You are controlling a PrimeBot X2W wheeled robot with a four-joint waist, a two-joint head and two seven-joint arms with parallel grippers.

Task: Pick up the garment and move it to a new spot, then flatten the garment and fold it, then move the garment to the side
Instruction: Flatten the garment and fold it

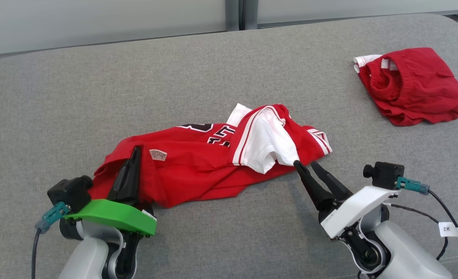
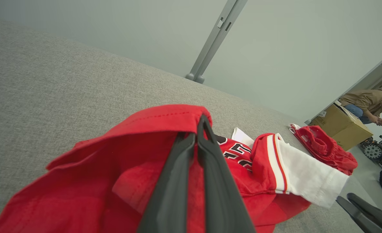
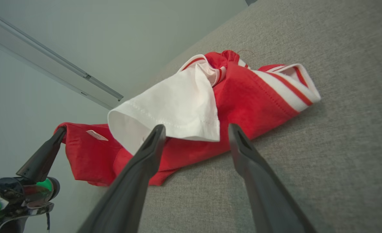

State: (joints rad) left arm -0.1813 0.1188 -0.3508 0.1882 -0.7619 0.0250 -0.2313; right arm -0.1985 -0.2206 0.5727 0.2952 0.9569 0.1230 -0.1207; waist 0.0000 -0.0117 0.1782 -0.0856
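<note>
On your left, the left jaws are clenched on a red edge of the garment (image 1: 190, 166). It lies crumpled near the middle of the bench (image 1: 58, 97), and its left end looks raised a little off the grey cloth. The grip seems to sit on a thin fold (image 2: 165, 118) near the tips. If you pull hard sideways, that fold may slide out and you lose the edge you need for spreading. You also cannot tell how many layers are pinched. If front and back are caught together, the shirt will not open flat.

Across the middle, the body is bunched, with the care label (image 1: 158, 155) showing and the lettering half buried. Lifting from one end alone would likely drag the rest along the bench and twist it further.

Further right, the white sleeve (image 1: 265, 145) drapes over the red body. The right jaws stand spread and hold nothing, with their tips at the sleeve's lower edge. If you close there, you probably catch only the loose sleeve rather than a hem corner, and the garment hangs lopsided. Driving the tips down could also snag the bench's cloth.

At the far right, the red shorts (image 1: 419, 89) lie well apart. Keep your new spot short of them, or the two pieces may tangle.
</note>
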